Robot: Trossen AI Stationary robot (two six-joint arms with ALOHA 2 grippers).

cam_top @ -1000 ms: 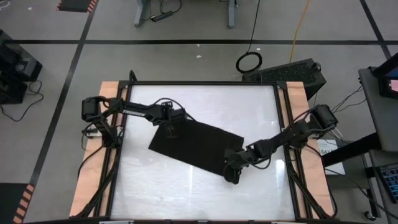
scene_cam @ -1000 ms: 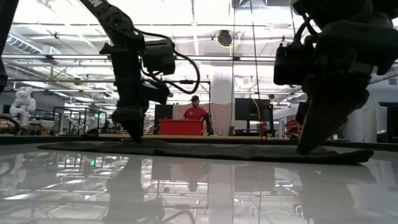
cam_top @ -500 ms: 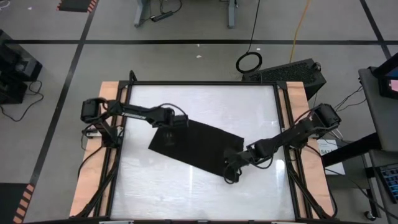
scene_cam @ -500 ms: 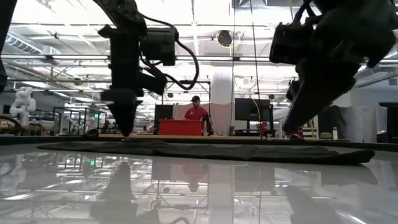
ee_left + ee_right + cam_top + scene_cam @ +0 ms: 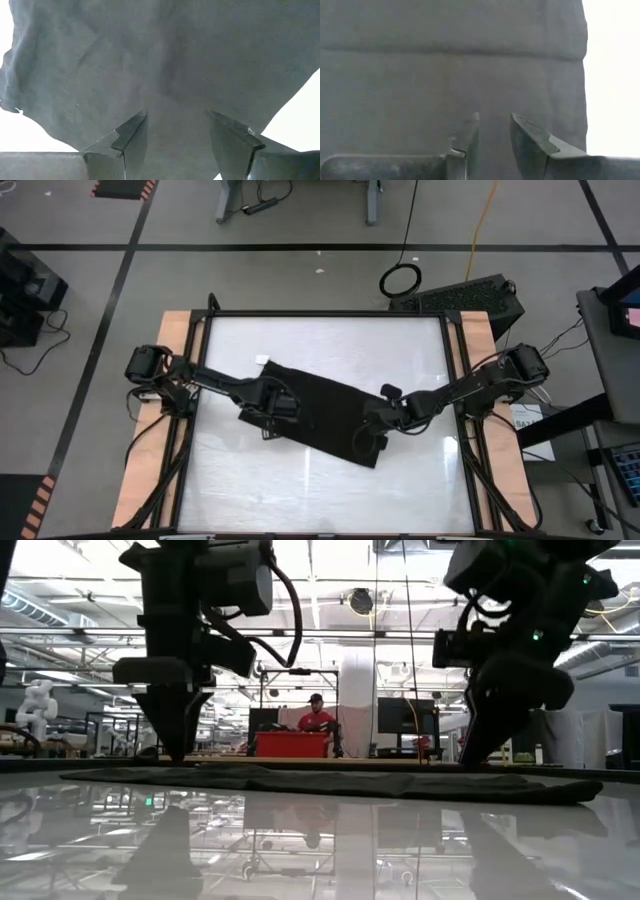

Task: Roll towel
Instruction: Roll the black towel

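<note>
Compared with one second earlier, the left gripper [image 5: 268, 417] now sits over the towel's [image 5: 325, 408] near-left edge, having left the far-left corner. The right gripper [image 5: 362, 439] has swung from the towel's near-right corner inward, above the cloth. In the low view both grippers hang just above the towel rather than pressing on it.

Bare table [image 5: 300, 490] all around flat towel [image 5: 320, 405]
</note>
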